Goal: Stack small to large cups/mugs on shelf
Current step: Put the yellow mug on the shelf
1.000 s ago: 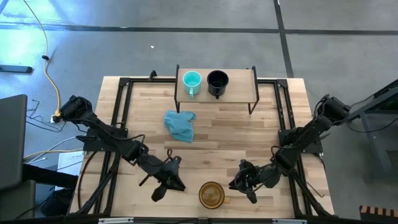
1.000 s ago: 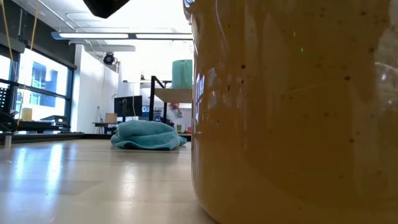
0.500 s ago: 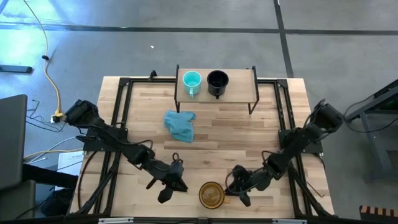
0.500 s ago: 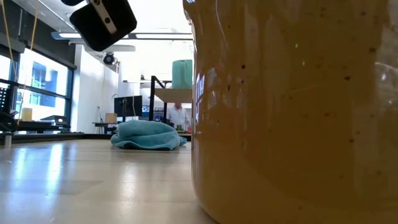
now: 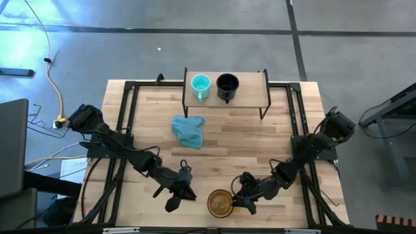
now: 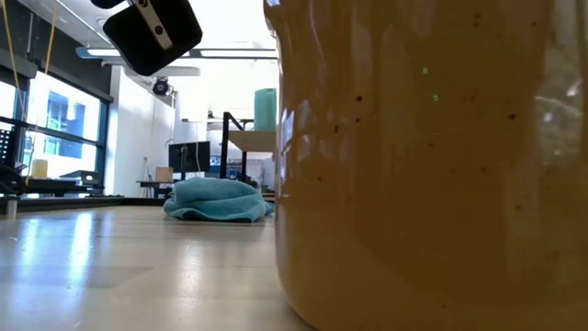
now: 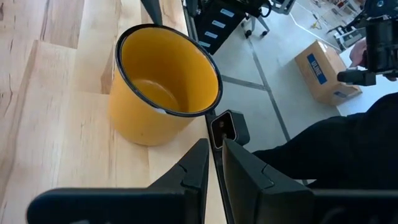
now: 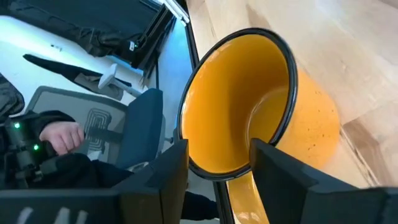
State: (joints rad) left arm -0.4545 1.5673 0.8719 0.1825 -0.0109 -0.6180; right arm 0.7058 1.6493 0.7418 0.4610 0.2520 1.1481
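The right hand (image 5: 239,201), fingers partly open and holding nothing, straddles the handle of the amber-yellow enamel mug (image 5: 221,203); closing on it comes next, then lifting toward the shelf (image 5: 253,94).

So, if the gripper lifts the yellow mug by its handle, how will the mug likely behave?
The yellow mug looks like rigid enamel, so probably stiff and fairly light. Its glossy surface may be slippery. Held by the handle between the right gripper fingers, it might swing or tilt.
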